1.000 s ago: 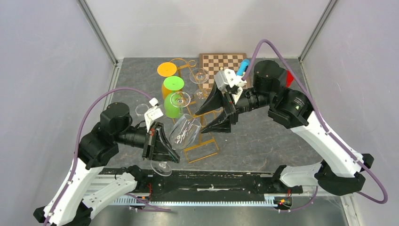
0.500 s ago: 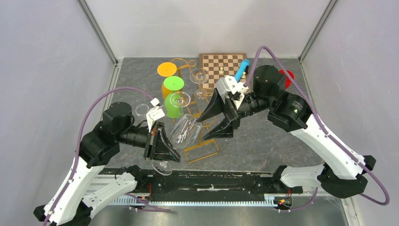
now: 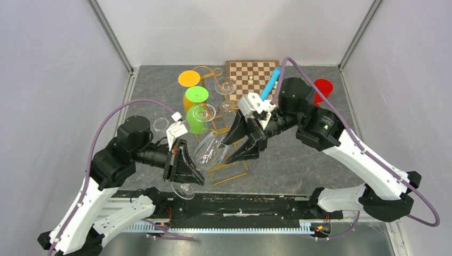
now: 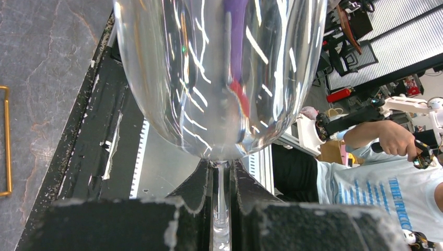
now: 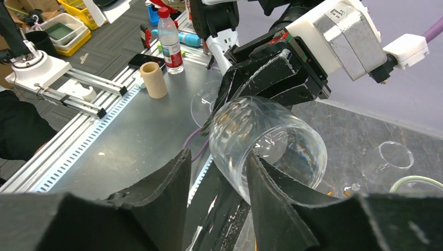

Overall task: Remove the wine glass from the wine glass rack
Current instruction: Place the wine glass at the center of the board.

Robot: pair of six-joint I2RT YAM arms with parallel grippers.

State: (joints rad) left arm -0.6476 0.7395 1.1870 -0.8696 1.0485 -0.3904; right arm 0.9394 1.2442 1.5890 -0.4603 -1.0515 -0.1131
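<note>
Over the desk's [image 3: 298,160] near edge, seen from above, the left pincer [image 3: 193,172] is clenched on the stem of one tilted wine glass [image 3: 209,149]. Its bowl lies above the base of the one wine glass rack [image 3: 231,178], apparently clear of the hooks. The right pincer [image 3: 230,149] straddles the bowl, jaws apart. On the rack hang one orange glass [image 3: 189,78], one green glass [image 3: 196,94] and two clear glasses [image 3: 204,112] [image 3: 226,85]. One chessboard [image 3: 256,69] lies at the far edge.

Left wrist view: the fingers [image 4: 196,188] pinch the thin stem, and a twist from the other arm could snap it.

Right wrist view: black jaws flank the bowl's rim, with a gap on one side. A hard squeeze may crack the thin glass.
</note>
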